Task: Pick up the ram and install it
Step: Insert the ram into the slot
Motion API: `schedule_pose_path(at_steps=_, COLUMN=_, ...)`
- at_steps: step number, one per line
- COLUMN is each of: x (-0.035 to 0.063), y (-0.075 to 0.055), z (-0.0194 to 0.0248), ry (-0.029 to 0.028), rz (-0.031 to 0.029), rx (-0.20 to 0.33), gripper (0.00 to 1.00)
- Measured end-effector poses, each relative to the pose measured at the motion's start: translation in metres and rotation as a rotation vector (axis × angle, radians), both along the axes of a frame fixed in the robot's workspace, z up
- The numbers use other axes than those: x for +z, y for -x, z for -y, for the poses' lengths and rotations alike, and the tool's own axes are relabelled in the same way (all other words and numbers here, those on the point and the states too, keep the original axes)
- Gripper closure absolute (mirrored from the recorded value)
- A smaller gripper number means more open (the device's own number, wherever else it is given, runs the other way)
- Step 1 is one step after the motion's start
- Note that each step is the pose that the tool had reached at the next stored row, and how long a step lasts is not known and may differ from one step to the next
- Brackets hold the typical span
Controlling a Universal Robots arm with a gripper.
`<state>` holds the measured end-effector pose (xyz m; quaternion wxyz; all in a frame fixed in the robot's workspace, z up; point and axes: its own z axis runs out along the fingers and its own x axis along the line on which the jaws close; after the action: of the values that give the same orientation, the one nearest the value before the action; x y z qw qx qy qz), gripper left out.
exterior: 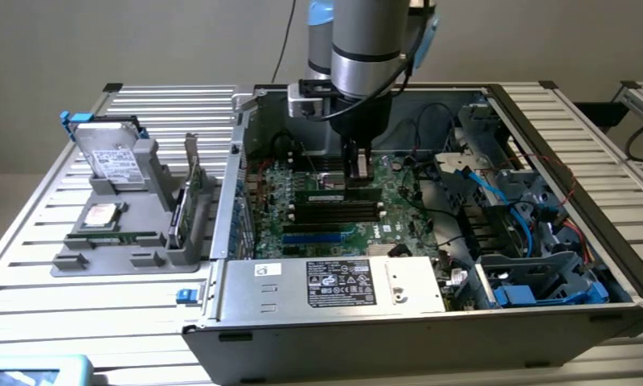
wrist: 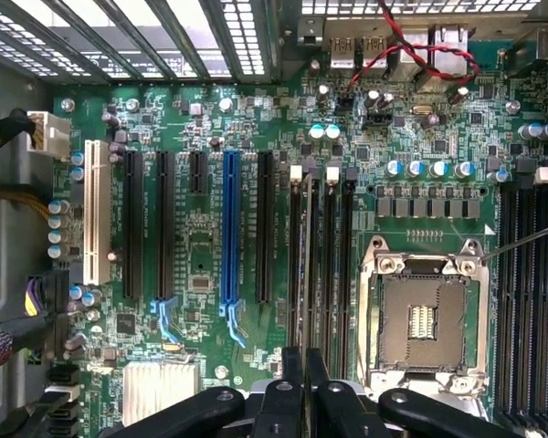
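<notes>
The ram [exterior: 337,195] is a thin green stick with a pale label, standing on edge along the black memory slots of the motherboard [exterior: 300,233] inside the open computer case. My gripper [exterior: 354,175] reaches straight down from the arm onto the ram's top edge. In the wrist view the ram [wrist: 306,265] shows edge-on as a narrow strip between the black slots [wrist: 333,274]. My gripper [wrist: 303,365] is shut on its upper edge, the two black fingers [wrist: 290,383] pressed close on either side.
A grey holder [exterior: 107,261] at the exterior view's left carries a silver hard drive [exterior: 112,157] and a green expansion card [exterior: 193,189]. The silver power supply [exterior: 333,285] blocks the case front. Blue cables and a drive cage [exterior: 536,281] crowd the right. The CPU socket [wrist: 425,315] lies beside the slots.
</notes>
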<state>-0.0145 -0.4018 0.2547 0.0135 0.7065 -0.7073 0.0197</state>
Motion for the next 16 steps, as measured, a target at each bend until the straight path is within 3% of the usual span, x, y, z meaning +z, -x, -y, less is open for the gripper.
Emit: schedule_pose_path(at_steps=16, x=-0.0124, y=-0.001, z=0.0016, ry=0.0033, rz=0.0, rx=0.001, gripper=0.87)
